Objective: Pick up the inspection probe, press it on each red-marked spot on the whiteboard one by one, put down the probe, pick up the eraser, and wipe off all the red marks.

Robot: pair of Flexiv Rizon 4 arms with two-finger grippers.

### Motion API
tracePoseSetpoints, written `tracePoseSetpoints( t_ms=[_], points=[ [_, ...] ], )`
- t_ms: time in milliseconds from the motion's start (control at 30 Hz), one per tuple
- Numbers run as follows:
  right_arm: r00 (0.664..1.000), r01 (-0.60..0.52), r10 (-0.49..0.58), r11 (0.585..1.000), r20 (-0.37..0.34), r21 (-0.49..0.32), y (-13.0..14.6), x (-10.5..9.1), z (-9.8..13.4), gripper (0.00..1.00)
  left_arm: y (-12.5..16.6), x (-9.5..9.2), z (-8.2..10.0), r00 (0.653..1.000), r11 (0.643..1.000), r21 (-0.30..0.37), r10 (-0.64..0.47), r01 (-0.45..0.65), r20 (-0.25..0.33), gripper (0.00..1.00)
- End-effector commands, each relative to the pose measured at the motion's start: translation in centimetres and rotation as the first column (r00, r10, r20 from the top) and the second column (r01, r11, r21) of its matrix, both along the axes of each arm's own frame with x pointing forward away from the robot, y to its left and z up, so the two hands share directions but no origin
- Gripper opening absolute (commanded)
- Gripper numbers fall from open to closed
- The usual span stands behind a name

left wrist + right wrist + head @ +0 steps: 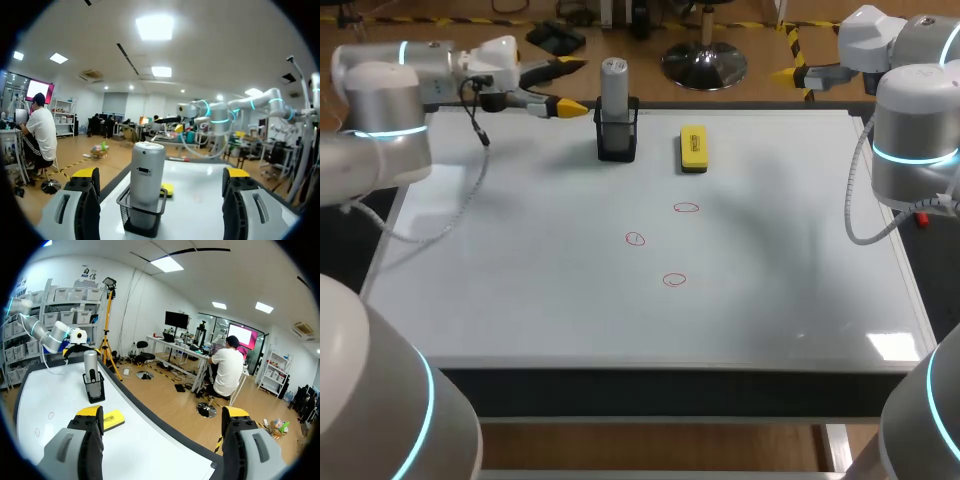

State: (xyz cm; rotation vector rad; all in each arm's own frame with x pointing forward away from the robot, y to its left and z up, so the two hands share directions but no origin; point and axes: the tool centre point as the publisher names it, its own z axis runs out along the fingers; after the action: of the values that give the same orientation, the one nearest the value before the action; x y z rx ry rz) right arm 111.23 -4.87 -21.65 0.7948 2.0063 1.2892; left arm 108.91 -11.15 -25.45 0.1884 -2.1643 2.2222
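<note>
The grey cylindrical probe (pixel 614 88) stands upright in a black mesh holder (pixel 617 138) at the back of the whiteboard (pixel 520 290). To its right lies the yellow eraser (pixel 693 148). Three red circles (pixel 686 208), (pixel 635 239), (pixel 674 280) mark the board's middle. My left gripper (pixel 570 86) hovers open just left of the probe; in the left wrist view the probe (pixel 146 172) is straight ahead of the spread fingers (pixel 85 182). My right gripper (pixel 790 62) hangs open off the back right corner, with the probe (pixel 90 367) and eraser (pixel 113 420) far ahead of it.
The whiteboard covers nearly the whole table, with a dark edge along its front (pixel 660 390). A cable (pixel 470 190) loops down from my left arm over the board's left side. My right arm's elbow (pixel 915 140) stands over the right edge.
</note>
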Motion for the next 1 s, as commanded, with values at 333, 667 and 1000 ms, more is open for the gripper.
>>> tracePoseSetpoints(
  t_ms=[333, 667, 1000],
  points=[
    [1.000, 0.000, 0.000, 1.000, -0.001, -0.001, 0.0, 0.0, 0.0, 1.00, -3.5, 2.3, -1.0, 0.999, 0.999, -0.026, -0.044, 0.044, -0.002, 1.00],
    [1.000, 0.000, 0.000, 1.000, -0.001, -0.001, 0.0, 0.0, 0.0, 1.00, -5.6, 3.1, -1.1, 0.999, 0.999, -0.016, -0.052, 0.052, 0.007, 1.00],
    [1.000, 0.000, 0.000, 1.000, -0.001, -0.001, 0.0, 0.0, 0.0, 1.00, -6.4, 2.8, -1.4, 0.999, 0.999, -0.025, -0.035, 0.035, -0.008, 1.00]
  ],
)
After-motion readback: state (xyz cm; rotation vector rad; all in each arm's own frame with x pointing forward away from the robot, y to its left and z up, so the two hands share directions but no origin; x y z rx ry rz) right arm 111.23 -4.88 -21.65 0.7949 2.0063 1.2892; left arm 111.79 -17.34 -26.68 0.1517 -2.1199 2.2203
